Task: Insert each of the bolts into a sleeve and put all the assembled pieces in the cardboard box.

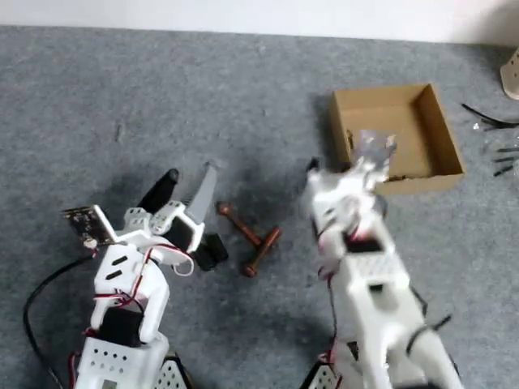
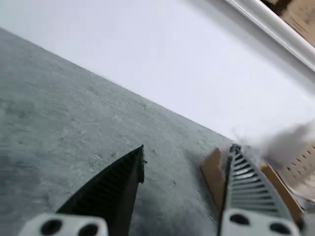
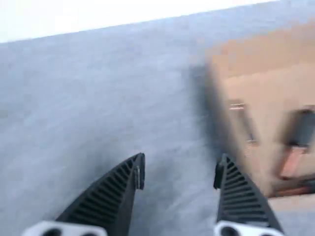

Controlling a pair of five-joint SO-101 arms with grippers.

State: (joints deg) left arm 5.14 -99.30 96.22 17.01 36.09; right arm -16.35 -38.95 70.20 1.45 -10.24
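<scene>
Two rusty brown bolts [image 1: 240, 226] [image 1: 261, 250] lie on the grey carpet between the arms, their ends close together in a V. The cardboard box [image 1: 442, 130] stands at the back right; in the right wrist view the box [image 3: 256, 83] holds dark reddish pieces [image 3: 294, 160]. My left gripper [image 1: 188, 181] hangs open just left of the bolts, with nothing between its fingers, and its own view has the left gripper [image 2: 187, 162] facing the carpet and the box corner [image 2: 212, 173]. My right gripper [image 3: 178, 172] is open and empty, and the blurred right gripper [image 1: 340, 174] sits at the box's near left corner.
Loose black parts [image 1: 495, 150] lie on the carpet right of the box. A white wall [image 2: 162, 54] borders the far edge of the carpet. A black cable [image 1: 36, 304] loops beside the left arm's base.
</scene>
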